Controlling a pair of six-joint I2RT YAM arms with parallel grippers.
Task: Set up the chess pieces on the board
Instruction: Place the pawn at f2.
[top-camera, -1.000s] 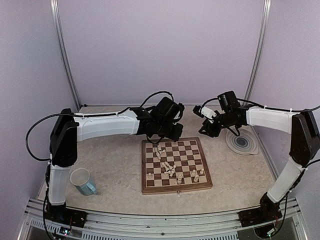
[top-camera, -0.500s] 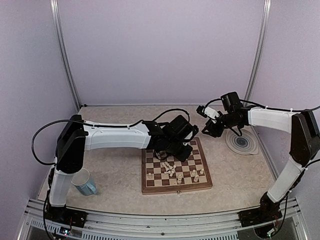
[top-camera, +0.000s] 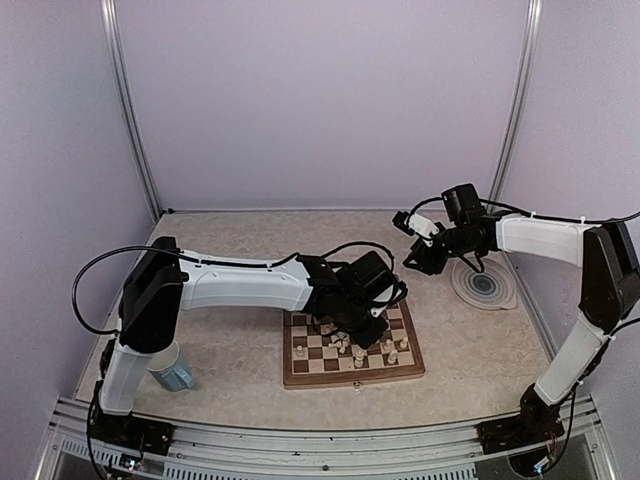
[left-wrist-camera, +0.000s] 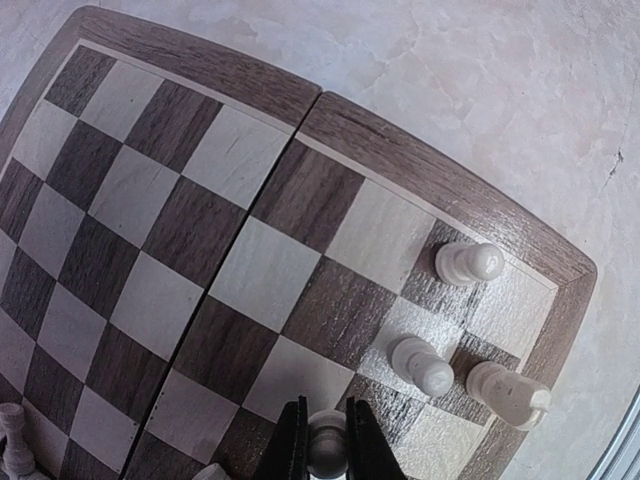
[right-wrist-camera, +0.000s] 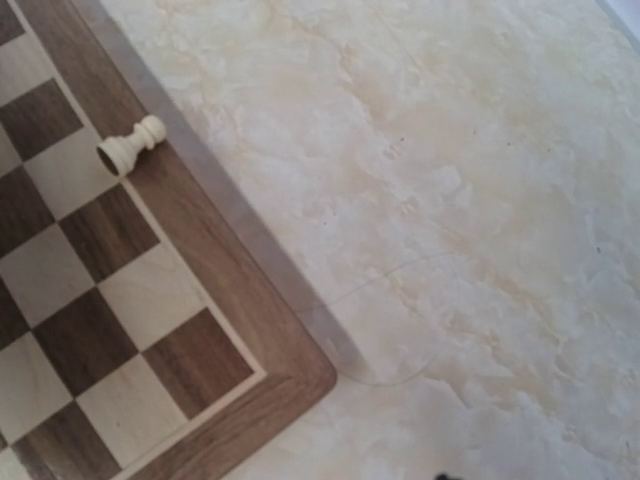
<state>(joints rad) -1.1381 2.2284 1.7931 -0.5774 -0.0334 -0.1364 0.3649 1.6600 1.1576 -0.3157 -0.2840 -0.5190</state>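
Observation:
The board (top-camera: 350, 378) lies at the table's middle, with several cream chess pieces on its near half, among them one (top-camera: 300, 351) at the left and a few (top-camera: 390, 350) at the right. My left gripper (top-camera: 358, 318) hangs low over the board's middle. In the left wrist view that gripper (left-wrist-camera: 327, 450) is shut on a small cream pawn (left-wrist-camera: 327, 440) above a dark square. Three pieces (left-wrist-camera: 468, 263) (left-wrist-camera: 422, 364) (left-wrist-camera: 507, 392) stand near the board's corner (left-wrist-camera: 560, 300). My right gripper (top-camera: 415, 255) hovers beyond the board's far right corner; its fingers do not show in the right wrist view.
A round grey-blue ringed plate (top-camera: 483, 285) sits at the far right, just beside the right arm. A light blue cup (top-camera: 172, 365) stands at the near left by the left arm's base. In the right wrist view a pawn (right-wrist-camera: 130, 145) lies on its side at the board's edge (right-wrist-camera: 270, 340).
My left arm has swung from the board's far edge toward the right and nearer, and now sits over the board's middle. The right arm pulled back slightly, then held still.

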